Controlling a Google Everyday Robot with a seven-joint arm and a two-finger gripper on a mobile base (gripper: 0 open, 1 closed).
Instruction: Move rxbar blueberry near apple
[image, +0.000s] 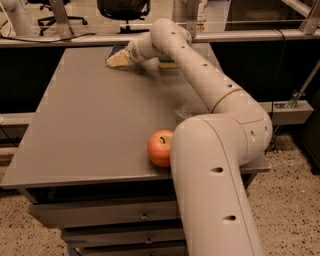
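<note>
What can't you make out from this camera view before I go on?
- rxbar blueberry: only a dark sliver shows at the far edge of the table; the gripper there covers the rest.
- sponge: mostly behind the arm.
- apple: right side hidden by the arm.

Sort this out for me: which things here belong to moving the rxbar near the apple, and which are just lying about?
Job: rxbar blueberry, far side, beside the gripper; apple, near edge.
Lying about: sponge, partly behind the arm; office chair in the background.
</note>
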